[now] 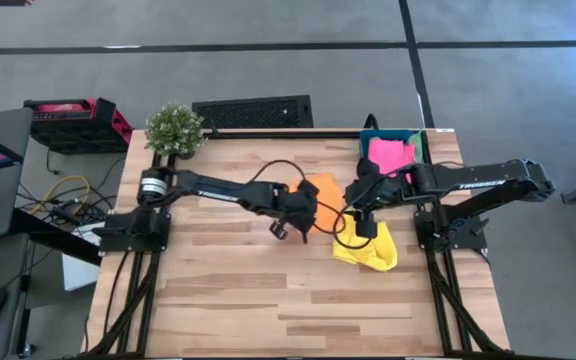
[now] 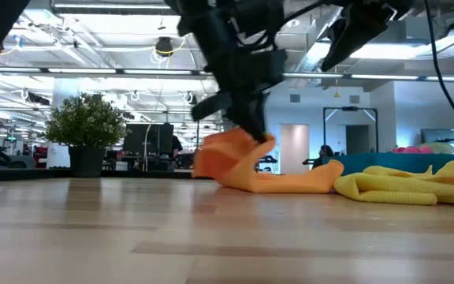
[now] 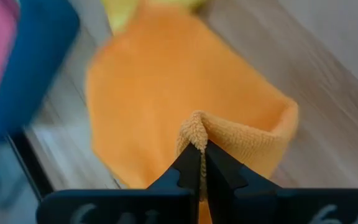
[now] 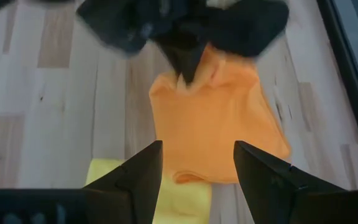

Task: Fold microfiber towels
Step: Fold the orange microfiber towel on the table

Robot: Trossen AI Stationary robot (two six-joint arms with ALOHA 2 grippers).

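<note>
The orange towel (image 1: 326, 192) lies near the table's middle, one edge raised. My left gripper (image 3: 202, 149) is shut on that raised edge; it also shows in the low view (image 2: 258, 134). My right gripper (image 4: 197, 146) is open and empty, held above the table over the orange towel's right side and the yellow towel (image 1: 366, 250), which lies crumpled on the table. The pink towel (image 1: 392, 155) lies in the teal bin (image 1: 420, 148). The sage green towel lies beside it. My left gripper pinches a raised bit of the orange towel's edge (image 3: 194, 129) between its two fingers. The fingers slant down from the table's left side. The pinched part (image 2: 265, 145) is lifted off the table, and the rest of the towel (image 2: 290, 183) lies slack on the wood.
A potted plant (image 1: 175, 128) stands at the far left corner. The teal bin sits at the far right edge, behind my right arm. Bare wood shows on the near half of the table (image 1: 268, 300).
</note>
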